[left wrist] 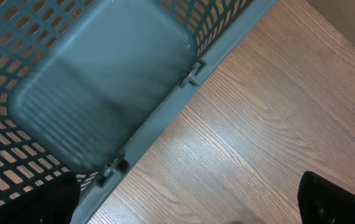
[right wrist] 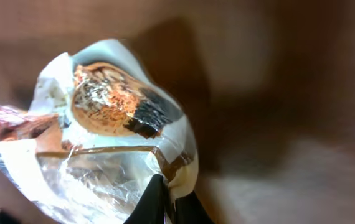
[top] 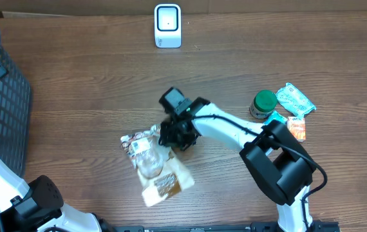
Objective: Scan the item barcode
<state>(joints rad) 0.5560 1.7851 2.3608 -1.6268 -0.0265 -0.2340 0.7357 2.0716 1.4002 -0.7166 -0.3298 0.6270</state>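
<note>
Pincer on the right (right wrist: 168, 202) clamps an edge of the clear snack bag (right wrist: 103, 143) on the bench (top: 74, 84) (left pincer (left wrist: 187, 208) hangs spread wide by the basket (left wrist: 103, 74)).

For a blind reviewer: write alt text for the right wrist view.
The right gripper pinches the edge of a crinkled clear-and-white food packet, its dark jaws shut at the frame's bottom. Blurred brown wooden table lies behind.

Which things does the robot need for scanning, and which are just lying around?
For the job:
- clear snack bag
- right gripper, shut on the bag
- white scanner

Just lying about:
- green-lidded jar
- green packet
- orange packet
- grey basket
</note>
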